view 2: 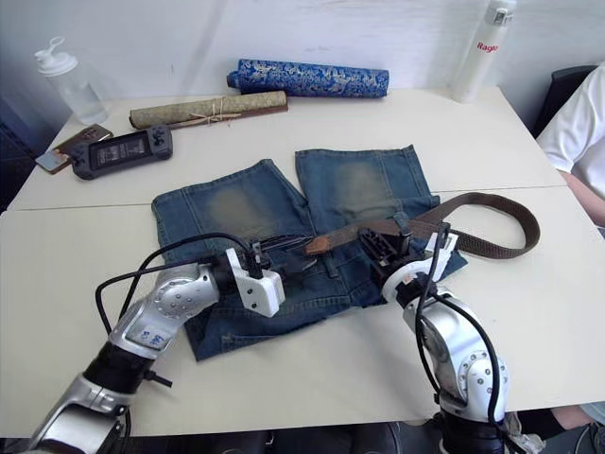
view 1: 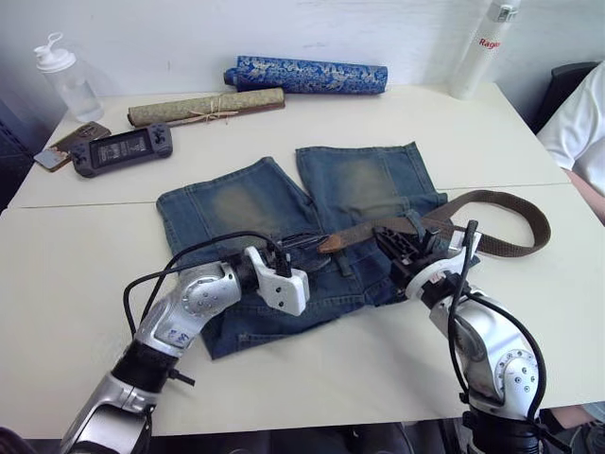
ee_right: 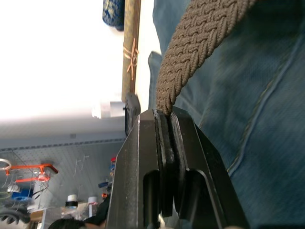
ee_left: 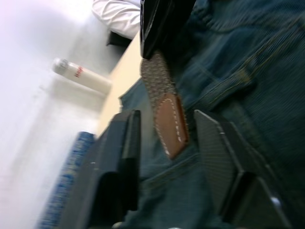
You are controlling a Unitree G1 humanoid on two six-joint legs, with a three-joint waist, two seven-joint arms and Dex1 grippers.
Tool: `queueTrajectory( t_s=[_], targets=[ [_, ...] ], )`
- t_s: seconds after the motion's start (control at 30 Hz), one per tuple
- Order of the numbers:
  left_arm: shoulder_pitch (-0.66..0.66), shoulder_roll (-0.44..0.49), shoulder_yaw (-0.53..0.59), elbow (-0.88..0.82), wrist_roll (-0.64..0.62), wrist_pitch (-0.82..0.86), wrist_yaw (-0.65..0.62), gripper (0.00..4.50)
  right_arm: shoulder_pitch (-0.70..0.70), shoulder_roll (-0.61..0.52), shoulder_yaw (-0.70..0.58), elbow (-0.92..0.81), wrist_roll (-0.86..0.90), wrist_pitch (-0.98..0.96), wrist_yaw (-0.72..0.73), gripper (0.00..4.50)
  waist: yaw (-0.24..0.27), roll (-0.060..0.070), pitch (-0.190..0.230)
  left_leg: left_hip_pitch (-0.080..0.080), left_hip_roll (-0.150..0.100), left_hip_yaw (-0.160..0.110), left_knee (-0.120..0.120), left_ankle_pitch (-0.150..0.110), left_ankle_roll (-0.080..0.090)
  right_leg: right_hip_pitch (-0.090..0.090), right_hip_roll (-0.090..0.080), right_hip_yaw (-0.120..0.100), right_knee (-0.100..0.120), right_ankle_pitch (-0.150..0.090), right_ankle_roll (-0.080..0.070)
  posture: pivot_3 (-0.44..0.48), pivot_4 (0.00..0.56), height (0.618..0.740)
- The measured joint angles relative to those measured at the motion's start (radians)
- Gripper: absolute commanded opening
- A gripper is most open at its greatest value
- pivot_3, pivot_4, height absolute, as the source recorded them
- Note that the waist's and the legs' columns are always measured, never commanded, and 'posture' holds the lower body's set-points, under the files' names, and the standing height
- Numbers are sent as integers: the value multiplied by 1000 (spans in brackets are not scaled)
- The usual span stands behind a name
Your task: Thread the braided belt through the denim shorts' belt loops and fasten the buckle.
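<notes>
Denim shorts (view 1: 284, 227) lay flat mid-table; the right gripper (view 1: 408, 248) pinched the braided belt (view 1: 501, 222), while the left gripper (ee_left: 164, 143) stood spread around its tan tip, so feeding likely required a square, low tip.

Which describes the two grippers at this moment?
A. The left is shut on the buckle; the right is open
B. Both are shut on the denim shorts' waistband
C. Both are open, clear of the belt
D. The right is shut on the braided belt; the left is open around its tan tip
D. The right gripper pinches the braided belt, while the left gripper's fingers stand apart on either side of the tan leather tip over the denim shorts.
</notes>
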Motion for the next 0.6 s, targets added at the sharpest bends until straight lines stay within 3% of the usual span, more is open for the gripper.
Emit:
queueTrajectory(
  t_s=[0.17, 0.23, 0.43, 0.6],
  targets=[
    [216, 123, 90, -234, -427, 232, -186, 2337, -41, -104, -110, 50, 35, 92, 78, 0, -10, 1, 0, -2, 0, -1, 1, 0, 0, -4, 0, 0, 6, -2, -3, 0, 150, 645],
    [290, 174, 131, -278, -506, 324, -227, 2337, -52, -165, -158, 100, 39, 167, 133, 0, -7, 1, 0, -2, 0, -1, 1, 0, 0, -3, 0, 0, 6, -2, -4, 0, 150, 645],
    [318, 165, 171, -339, -553, 441, -231, 2337, -66, -309, -176, 208, 39, 328, 264, 0, -7, 1, 0, -2, 0, -1, 2, 0, 1, -3, 0, 0, 6, -2, -3, 0, 150, 645],
    [325, 151, 195, -358, -553, 474, -228, 2337, -66, -325, -147, 220, 22, 351, 295, 0, -8, 1, 0, -2, 0, -1, 2, 0, 1, -3, 0, 0, 6, -2, -3, 0, 150, 645]
  ],
)
